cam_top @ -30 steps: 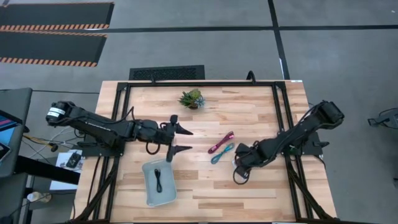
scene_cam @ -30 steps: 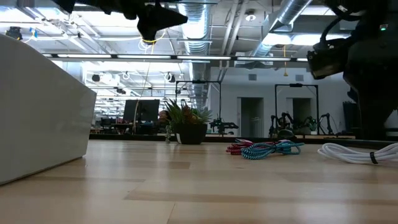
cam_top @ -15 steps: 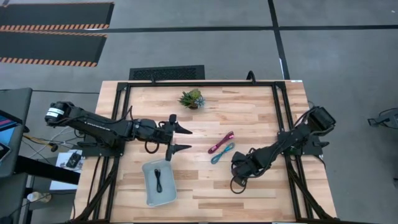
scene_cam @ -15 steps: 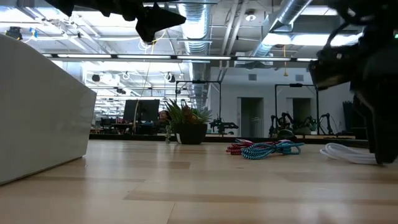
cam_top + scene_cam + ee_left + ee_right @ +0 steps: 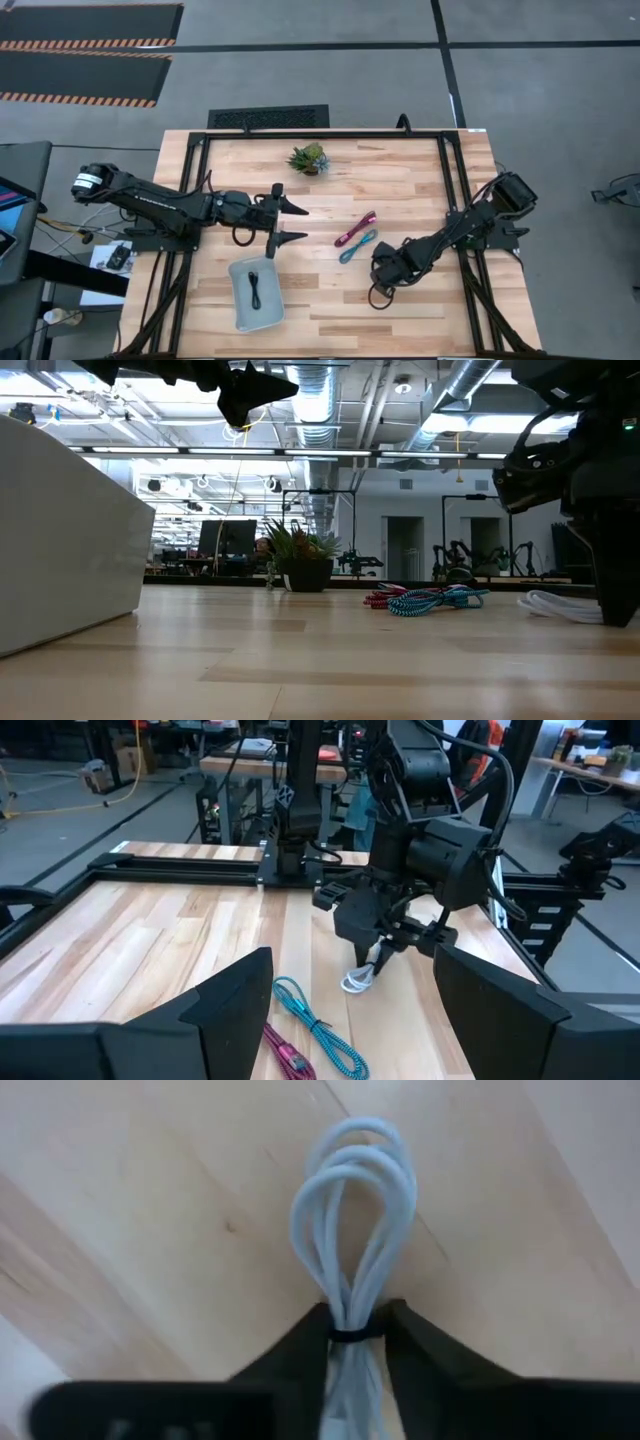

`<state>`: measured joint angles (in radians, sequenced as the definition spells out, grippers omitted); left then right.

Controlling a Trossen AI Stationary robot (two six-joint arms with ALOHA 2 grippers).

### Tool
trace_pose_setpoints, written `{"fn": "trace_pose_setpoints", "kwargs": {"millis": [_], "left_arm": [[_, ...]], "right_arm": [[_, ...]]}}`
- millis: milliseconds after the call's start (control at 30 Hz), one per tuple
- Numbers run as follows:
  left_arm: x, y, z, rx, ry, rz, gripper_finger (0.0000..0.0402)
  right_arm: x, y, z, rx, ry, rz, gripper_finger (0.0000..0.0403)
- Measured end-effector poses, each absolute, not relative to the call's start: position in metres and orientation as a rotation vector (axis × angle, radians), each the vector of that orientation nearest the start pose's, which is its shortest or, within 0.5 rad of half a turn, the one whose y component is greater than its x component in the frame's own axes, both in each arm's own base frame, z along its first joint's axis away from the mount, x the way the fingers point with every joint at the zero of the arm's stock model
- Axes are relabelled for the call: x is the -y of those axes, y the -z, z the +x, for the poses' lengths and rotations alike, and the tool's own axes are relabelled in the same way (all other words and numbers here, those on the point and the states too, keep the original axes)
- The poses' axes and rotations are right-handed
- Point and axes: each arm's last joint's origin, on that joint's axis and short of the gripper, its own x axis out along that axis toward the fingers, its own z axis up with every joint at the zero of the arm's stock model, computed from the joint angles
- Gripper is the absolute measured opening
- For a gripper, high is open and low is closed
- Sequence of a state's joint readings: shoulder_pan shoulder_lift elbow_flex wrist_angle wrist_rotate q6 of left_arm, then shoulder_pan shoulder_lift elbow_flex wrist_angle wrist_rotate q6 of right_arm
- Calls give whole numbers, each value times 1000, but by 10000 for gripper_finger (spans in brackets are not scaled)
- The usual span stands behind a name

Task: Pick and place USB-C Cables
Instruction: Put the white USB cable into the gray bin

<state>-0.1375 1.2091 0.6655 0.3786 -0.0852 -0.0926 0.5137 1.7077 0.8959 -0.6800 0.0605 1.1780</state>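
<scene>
Three thin coiled cable bundles lie out on the light wooden slatted table [image 5: 420, 180], and a fourth, dark one lies inside a tray. The magenta-pink coiled cable [image 5: 355, 229] and the teal coiled cable [image 5: 357, 246] rest side by side near the table's middle, lying parallel and just beside each other; in the low view they appear as one tangle, pink [image 5: 385, 598] behind teal [image 5: 432, 600]. The third, a white-grey coiled cable [image 5: 352, 1200], lies on the wood just to the right of that pair, under the right arm.

The right end effector [image 5: 350, 1342] is down at the table, its two dark fingers closed narrowly on the white-grey cable at the black band that ties the loops together; the looped end fans out beyond the fingertips and rests flat on the wood. In the left wrist view the same cable [image 5: 360, 980] shows below the right arm's wrist.

The left end effector [image 5: 284, 223] hangs above the table left of the pink and teal cables, fingers spread wide and holding nothing. Just below it sits one pale grey rectangular tray [image 5: 240, 300] with one short black cable [image 5: 256, 290] inside. One small green potted plant [image 5: 308, 158] stands near the table's far edge.
</scene>
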Motion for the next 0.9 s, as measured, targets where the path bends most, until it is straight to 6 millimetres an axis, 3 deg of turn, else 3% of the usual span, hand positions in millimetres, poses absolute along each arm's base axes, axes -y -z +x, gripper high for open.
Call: {"fn": "trace_pose_setpoints", "kwargs": {"millis": [167,367,667,900], "left_arm": [[34,-259,260,-166,44,-81,265],[34,-259,260,-165,43,-97,265],[34,-263,261,-128,52,-115,265],[34,-269,262,-61,69,-87,265]], "right_arm": [[-134,-132,242,-1387,499,524,24],[-126,-150,242,-1259,502,506,16],[-100,-233,224,-776,511,509,15],[-88,-290,217,-338,488,394,14]]}}
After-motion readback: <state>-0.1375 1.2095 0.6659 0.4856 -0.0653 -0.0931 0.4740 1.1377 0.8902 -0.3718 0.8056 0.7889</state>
